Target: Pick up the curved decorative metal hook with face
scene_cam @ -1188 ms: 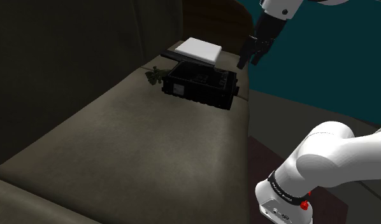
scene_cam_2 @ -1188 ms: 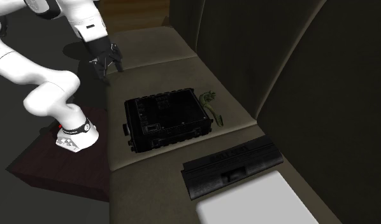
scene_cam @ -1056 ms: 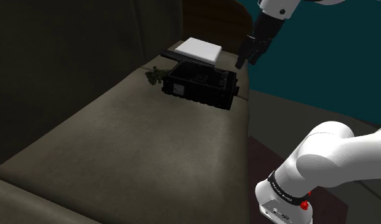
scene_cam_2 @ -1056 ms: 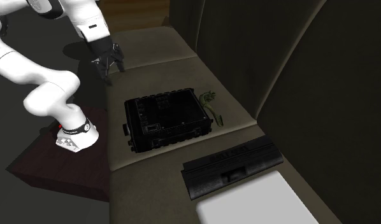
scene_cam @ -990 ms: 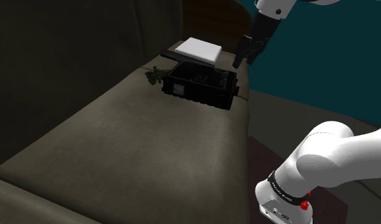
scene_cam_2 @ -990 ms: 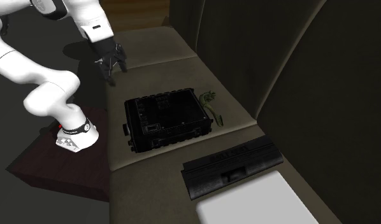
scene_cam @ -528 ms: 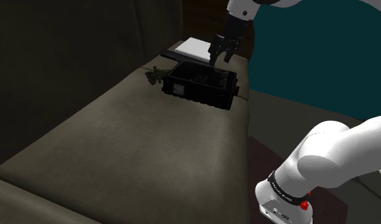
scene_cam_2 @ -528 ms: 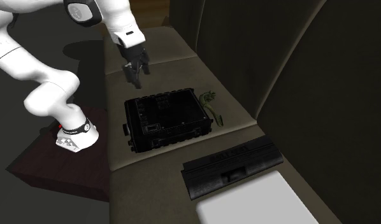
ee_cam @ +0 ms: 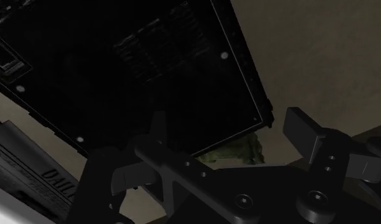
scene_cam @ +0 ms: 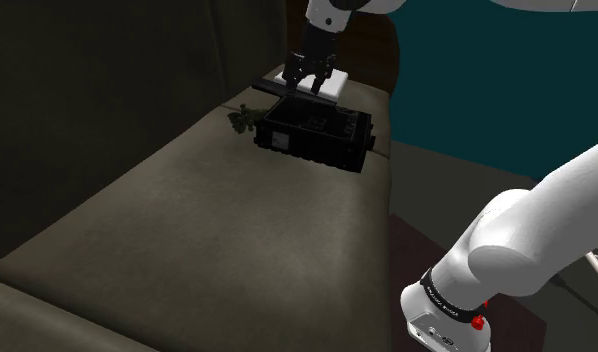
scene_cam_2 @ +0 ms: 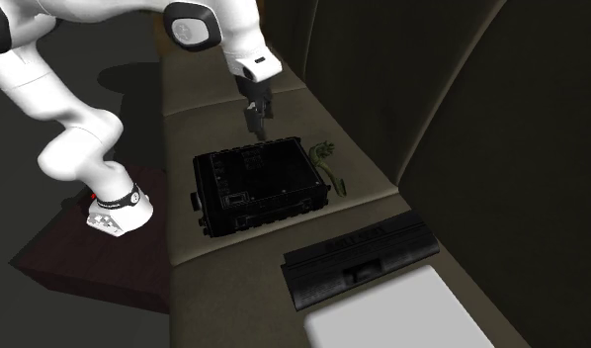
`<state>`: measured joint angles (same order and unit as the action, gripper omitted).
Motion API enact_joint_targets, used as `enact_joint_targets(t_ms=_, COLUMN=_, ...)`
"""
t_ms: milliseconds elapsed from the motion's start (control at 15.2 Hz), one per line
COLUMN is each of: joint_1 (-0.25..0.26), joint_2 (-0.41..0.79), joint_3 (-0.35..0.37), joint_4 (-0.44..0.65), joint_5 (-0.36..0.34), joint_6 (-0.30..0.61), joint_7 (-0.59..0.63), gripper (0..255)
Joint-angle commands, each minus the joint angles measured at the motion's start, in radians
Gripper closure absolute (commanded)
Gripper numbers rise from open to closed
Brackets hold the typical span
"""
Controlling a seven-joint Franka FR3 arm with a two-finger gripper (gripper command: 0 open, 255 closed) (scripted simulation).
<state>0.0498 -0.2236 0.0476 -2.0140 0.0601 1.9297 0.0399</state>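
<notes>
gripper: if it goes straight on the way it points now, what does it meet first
The gripper would probably meet a corner of the black box first; the greenish hook lies right beside it, so depth is unsure.

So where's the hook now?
The hook lies on the sofa seat, between the black box and the backrest, at the box's left in the shoulder view.

Both exterior views look down the sofa [scene_cam: 237, 220] from opposite ends, sharing the black box [scene_cam: 312, 135].

Parted fingers [ee_cam: 305, 130] hover over green hook [ee_cam: 237, 151] beside black box [ee_cam: 132, 70].
</notes>
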Motion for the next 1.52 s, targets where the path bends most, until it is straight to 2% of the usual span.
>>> enact_joint_targets(t_ms=0, joint_1=0.006, joint_2=0.074, joint_3=0.008, joint_4=0.067, joint_5=0.002, joint_6=0.009, joint_7=0.005, gripper=0)
enact_joint_targets(t_ms=396, joint_1=0.026, joint_2=0.308, joint_3=0.030, joint_4=0.302, joint_5=-0.004, joint_6=0.010, joint_7=0.023, gripper=0)
enact_joint_targets(t_ms=792, joint_1=0.051, joint_2=0.540, joint_3=0.045, joint_4=0.581, joint_5=-0.018, joint_6=-0.035, joint_7=0.040, gripper=0)
enact_joint_targets(t_ms=1386, joint_1=0.050, joint_2=0.542, joint_3=0.045, joint_4=0.483, joint_5=-0.017, joint_6=0.066, joint_7=0.035, gripper=0)
enact_joint_targets(t_ms=1452, joint_1=0.051, joint_2=0.542, joint_3=0.045, joint_4=0.483, joint_5=-0.017, joint_6=0.066, joint_7=0.035, gripper=255)
